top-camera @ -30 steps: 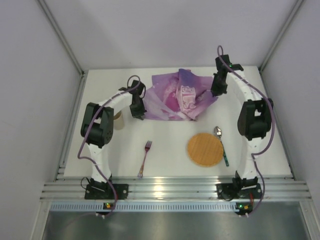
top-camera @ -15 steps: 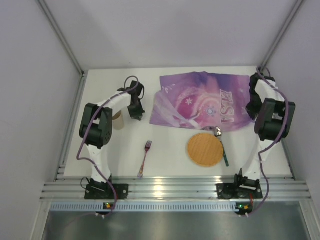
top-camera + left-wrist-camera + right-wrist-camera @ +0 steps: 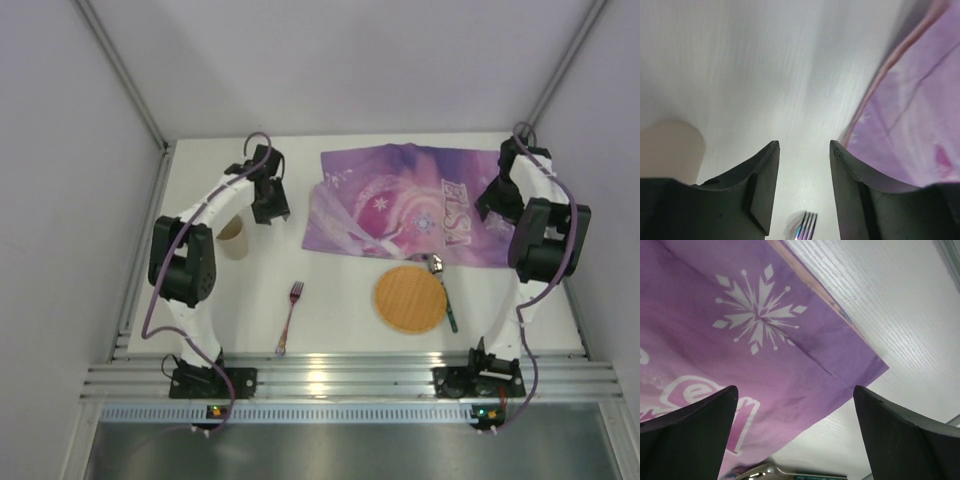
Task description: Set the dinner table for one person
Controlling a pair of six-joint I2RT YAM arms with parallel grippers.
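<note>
Desk (image 3: 340, 300) is the white top filling the cell floor, with a ribbed rail along its near edge and the arm bases bolted there; everything sits on it. Purple mat (image 3: 400, 205) lies mostly flat across the far right half, lettering toward its right end, left part creased. Left hand (image 3: 272, 212) hangs over bare desk just left of the mat's left edge, fingers (image 3: 760, 190) a little apart, nothing between them (left wrist view shows only white top and the fork's tines in the gap). Cup (image 3: 232, 237) stands upright to the near-left of that hand, apart from it. Fork (image 3: 291, 315) lies on the desk nearer the rail, tines pointing far, well clear of the mat; the tines (image 3: 806, 222) just show below the left fingers. Right hand (image 3: 488, 207) is over the mat's right end, fingers (image 3: 690, 435) spread wide, gripping nothing. The right wrist view shows the mat's corner (image 3: 860, 367) and a white snowflake print under it; can't tell if the hand touches the cloth. Round tan disc (image 3: 409, 298) sits just on the near side of the mat, centre-right. Spoon (image 3: 443, 292) lies along the disc's right side, bowl at the mat's near edge, handle toward the rail; can't tell whether it touches either.
</note>
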